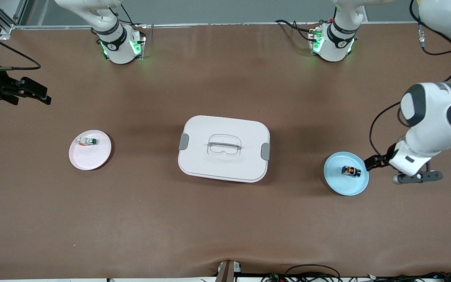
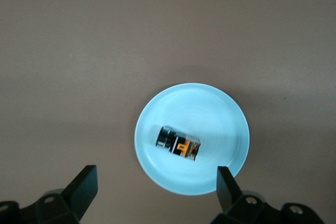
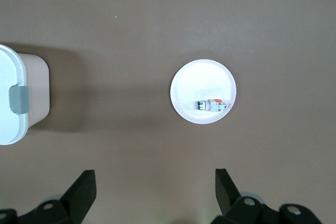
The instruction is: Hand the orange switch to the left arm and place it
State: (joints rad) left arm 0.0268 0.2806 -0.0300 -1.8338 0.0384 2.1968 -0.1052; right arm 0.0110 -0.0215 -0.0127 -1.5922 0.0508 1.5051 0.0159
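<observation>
Here: two plates [image 1: 346, 184] [image 1: 89, 156], two switches [image 1: 350, 170] [image 1: 91, 141], one box [image 1: 224, 149]; both grippers' [image 2: 156, 182] [image 3: 155, 184] fingers apart.

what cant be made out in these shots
- Orange switch on the blue plate: too small in the front view to show which way its cap faces.
- Left gripper: in the front view its own arm covers most of it.
- Right gripper: its arm is cut off by the front view's edge.
- Box: cut by the right wrist view's edge, one latch showing.

Left gripper [image 1: 371, 162] raised, jaws wide; right gripper [image 1: 33, 94] raised, jaws wide.
</observation>
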